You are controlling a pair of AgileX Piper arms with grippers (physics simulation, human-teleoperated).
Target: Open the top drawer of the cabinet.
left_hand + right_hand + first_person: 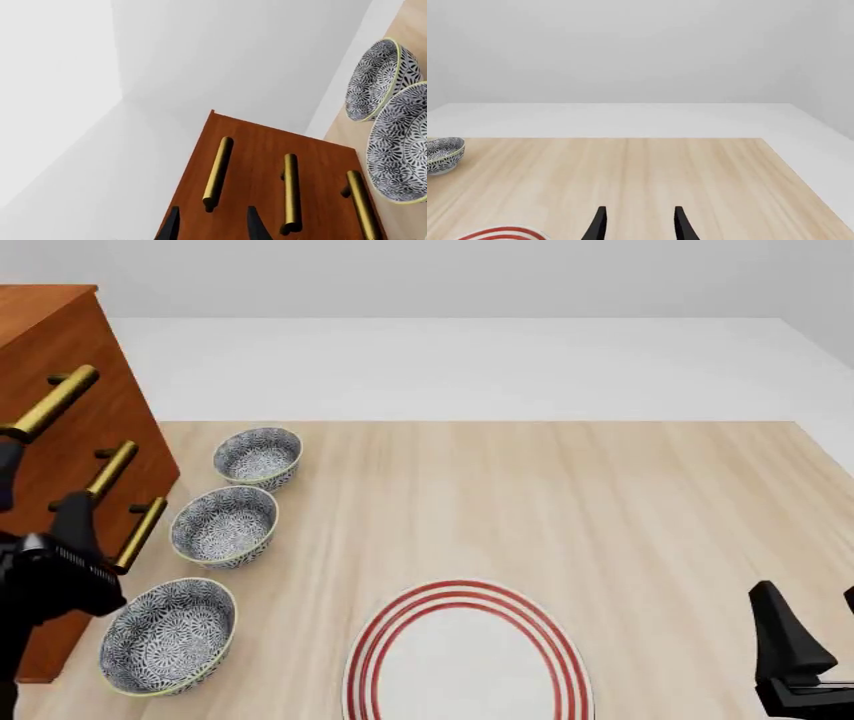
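The cabinet (118, 418) stands at the table's left edge, tall and reddish-brown, with three brass bar handles. The top drawer (78, 352) sits flush with the two below it. Its handle (51, 402) is the uppermost; in the left wrist view it is the handle (218, 172) farthest from the bowls. My left gripper (43, 485) is open and empty just in front of the cabinet face, and the top handle's end lines up between its fingertips (171, 224) without touching. My right gripper (811, 625) is open and empty at the front right, far from the cabinet.
Three patterned bowls (258, 455) (224, 525) (170, 633) stand in a row just right of the cabinet, close to my left arm. A white plate with red rings (467, 655) lies at the front middle. The table's right edge is near my right gripper.
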